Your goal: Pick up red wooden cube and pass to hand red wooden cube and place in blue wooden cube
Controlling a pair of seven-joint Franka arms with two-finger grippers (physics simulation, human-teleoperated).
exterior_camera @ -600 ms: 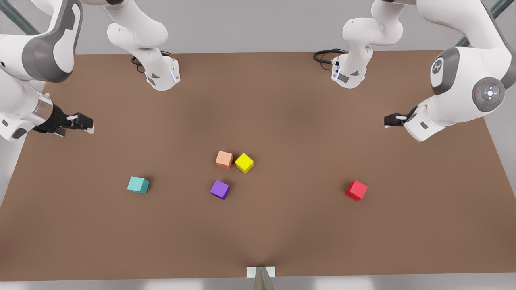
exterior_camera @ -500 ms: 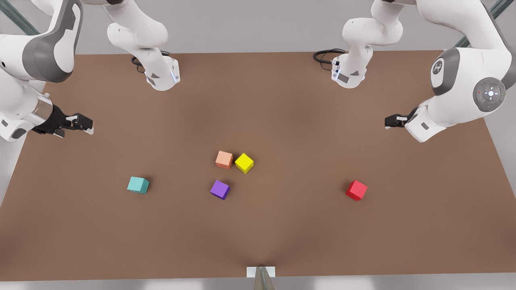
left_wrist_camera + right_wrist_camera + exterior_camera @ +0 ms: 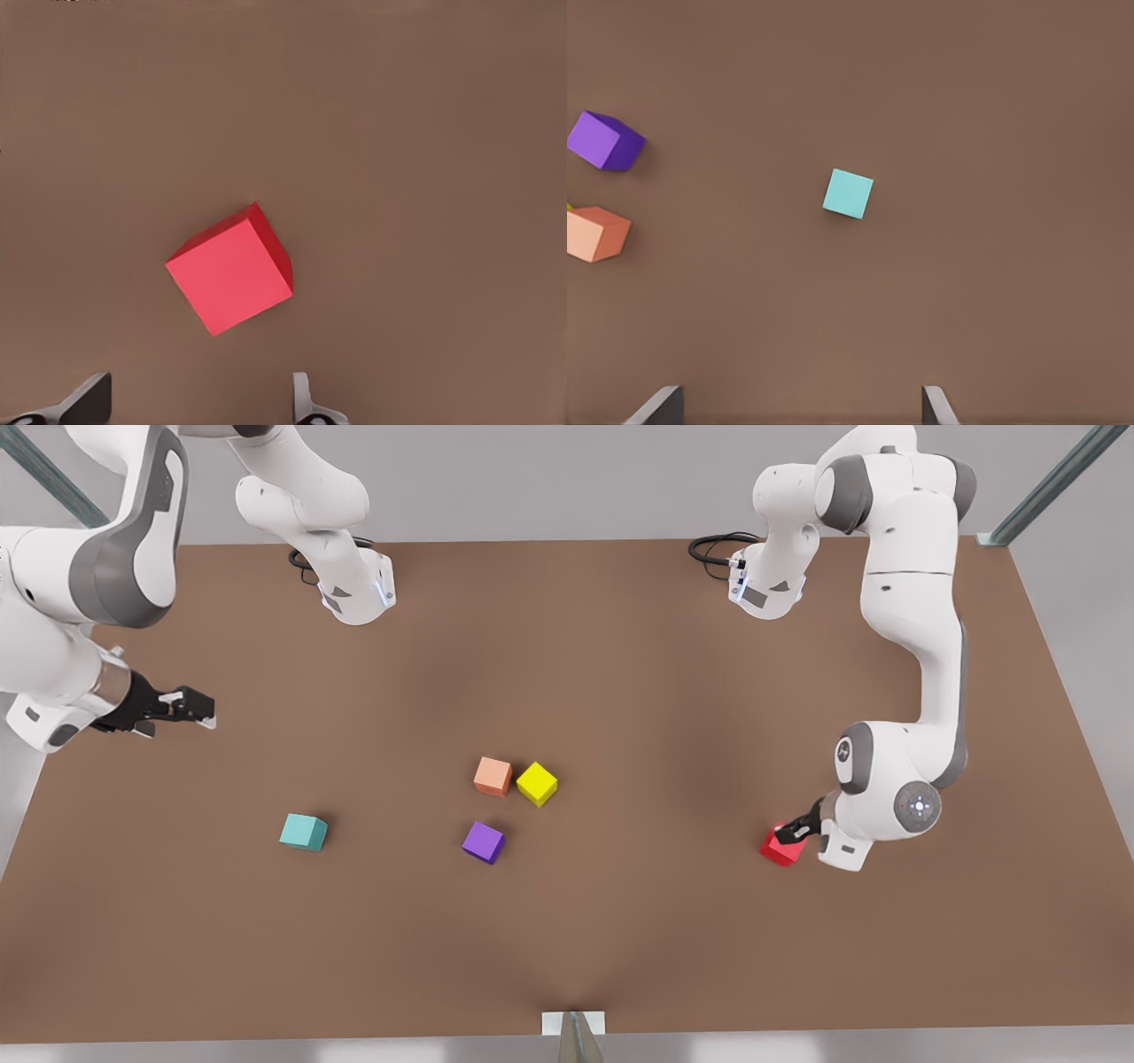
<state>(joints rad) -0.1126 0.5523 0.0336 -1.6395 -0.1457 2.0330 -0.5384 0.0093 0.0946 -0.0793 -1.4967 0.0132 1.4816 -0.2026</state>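
The red wooden cube rests on the brown table at the front view's right. My left gripper hovers right over it, open, with the cube lying just ahead of the fingertips and untouched. The blue wooden cube, teal in colour, sits on the table at the front view's left. My right gripper waits open, high above the table's left side, behind the teal cube.
A salmon-orange cube and a yellow cube sit touching mid-table, with a purple cube just in front of them. Both arm bases stand at the far edge. A small white marker lies at the near edge.
The arm on the front view's right has swung forward and dropped down onto the red cube. The other gripper has edged slightly toward the table's middle. No cube has moved.
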